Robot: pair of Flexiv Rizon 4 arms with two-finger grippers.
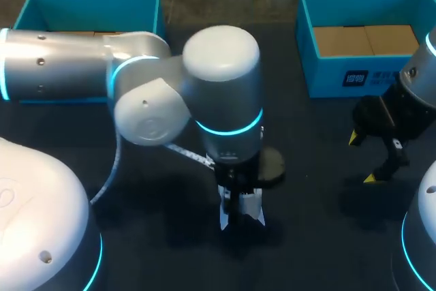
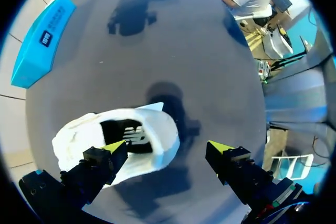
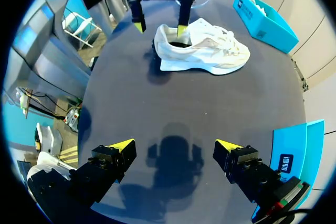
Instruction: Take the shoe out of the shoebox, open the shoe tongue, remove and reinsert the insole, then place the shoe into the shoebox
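Risk: if the left jaws closed from here, they would likely pinch only the heel collar and drag or tip the white mesh lace-up sneaker (image 3: 202,51), missing the insole. Left jaws were wide apart, one finger over the shoe mouth, contact unclear, gripping nothing. Right jaws stood apart, empty, above the dark bench (image 3: 226,108), sneaker well ahead.

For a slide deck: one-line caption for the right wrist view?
White shoe upright on the table, left tool open at its heel, right tool open, apart.

Head camera overhead, looking down; wrist cameras low, both sharing shoe (image 3: 210,48)
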